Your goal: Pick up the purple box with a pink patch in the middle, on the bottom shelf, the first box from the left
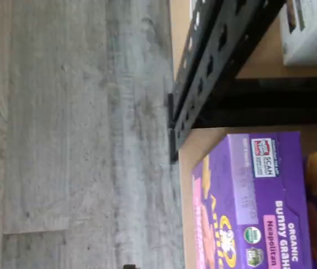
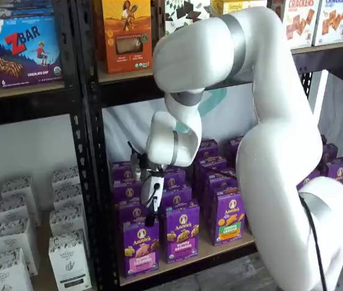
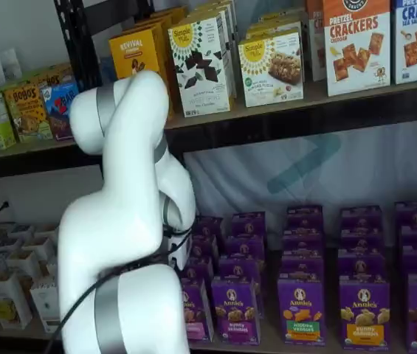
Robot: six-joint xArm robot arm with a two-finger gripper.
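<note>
The purple box (image 2: 139,245) with the pink band stands upright at the front left of the bottom shelf (image 2: 220,252). My gripper (image 2: 150,218) hangs just above its top, the black fingers pointing down with a wide gap between them and nothing in them. The wrist view shows the box (image 1: 248,207) close up, with a pink "Neapolitan" label, on the light shelf board (image 1: 187,162) by the black rack frame (image 1: 203,73). In a shelf view the box (image 3: 195,313) is partly hidden behind my arm, and the gripper is partly hidden there.
A purple box with a brown patch (image 2: 181,233) stands beside it, then one with a green-orange patch (image 2: 229,218). More purple cartons stand in rows behind. The black upright post (image 2: 92,182) is close on the left, with white cartons (image 2: 68,254) beyond it.
</note>
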